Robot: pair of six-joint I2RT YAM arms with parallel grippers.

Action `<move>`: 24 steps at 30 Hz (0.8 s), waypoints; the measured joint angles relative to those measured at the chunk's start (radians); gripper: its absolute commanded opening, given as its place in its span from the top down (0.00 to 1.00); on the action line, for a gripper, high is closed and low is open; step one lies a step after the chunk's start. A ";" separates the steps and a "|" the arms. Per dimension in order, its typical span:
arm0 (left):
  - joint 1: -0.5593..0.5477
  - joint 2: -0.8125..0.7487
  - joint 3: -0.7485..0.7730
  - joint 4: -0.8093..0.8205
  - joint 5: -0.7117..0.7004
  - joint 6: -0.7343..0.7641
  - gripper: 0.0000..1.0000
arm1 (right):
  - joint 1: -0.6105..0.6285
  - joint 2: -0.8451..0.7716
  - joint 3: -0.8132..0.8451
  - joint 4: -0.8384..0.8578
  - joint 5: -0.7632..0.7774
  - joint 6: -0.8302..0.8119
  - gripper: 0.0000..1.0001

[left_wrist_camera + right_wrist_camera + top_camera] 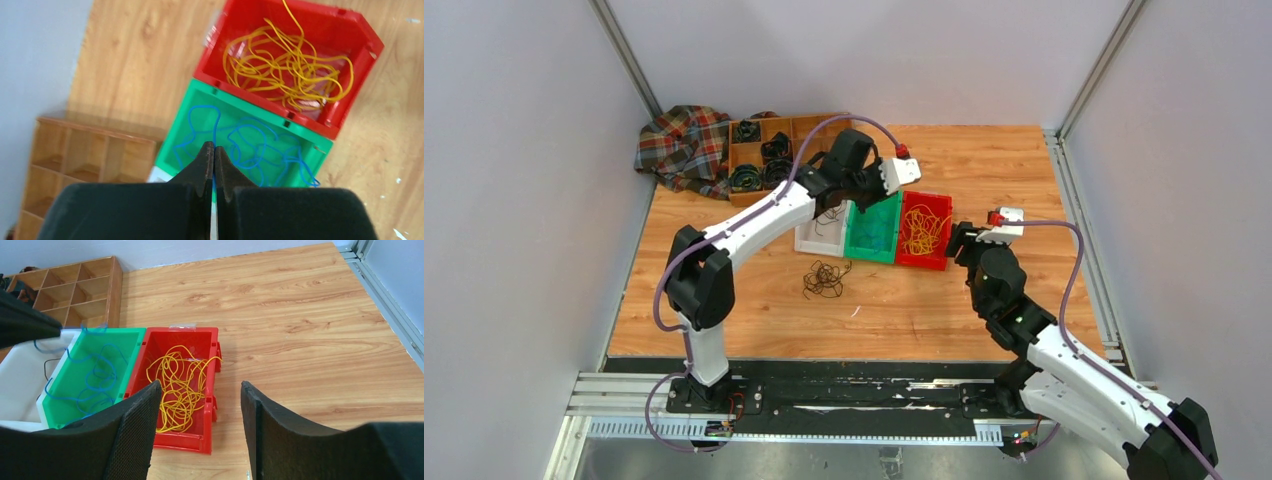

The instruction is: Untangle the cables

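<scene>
Here, the left gripper [214,148], jaws pressed together, is hovering over the green bin [235,102], apparently pinching a blue cable [260,150]; the pinch itself is obscured. The right gripper [200,385], jaws apart, is hovering near the red bin [175,441] holding yellow cables [177,385]. Lowering the strand fully before releasing should avoid snagging.

Blue cables [250,147] are seen in a green bin [172,135] beyond the black left gripper [214,148]; yellow cables [287,67] in a red bin [357,75] farther on.
</scene>
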 measured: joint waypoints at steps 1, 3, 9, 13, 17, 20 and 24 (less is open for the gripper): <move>-0.003 0.003 -0.011 -0.012 -0.005 -0.008 0.99 | -0.001 -0.002 0.000 -0.002 0.000 0.002 0.41; -0.014 0.010 -0.029 -0.034 -0.014 -0.019 0.99 | -0.002 -0.006 0.000 -0.008 -0.001 0.003 0.41; -0.034 0.035 -0.063 -0.047 -0.042 -0.028 0.99 | -0.002 -0.013 0.002 -0.040 -0.010 0.010 0.42; -0.034 0.072 -0.067 -0.046 -0.045 -0.036 0.99 | -0.002 -0.013 0.005 -0.061 -0.011 0.011 0.42; -0.034 0.129 -0.066 -0.047 -0.053 -0.039 0.73 | -0.002 -0.015 0.016 -0.077 -0.019 0.014 0.43; -0.034 0.187 -0.019 -0.089 -0.082 -0.035 0.40 | -0.002 -0.015 0.033 -0.089 -0.023 0.014 0.43; -0.026 0.224 0.070 -0.155 -0.105 -0.023 0.27 | -0.002 -0.014 0.049 -0.100 -0.041 0.014 0.44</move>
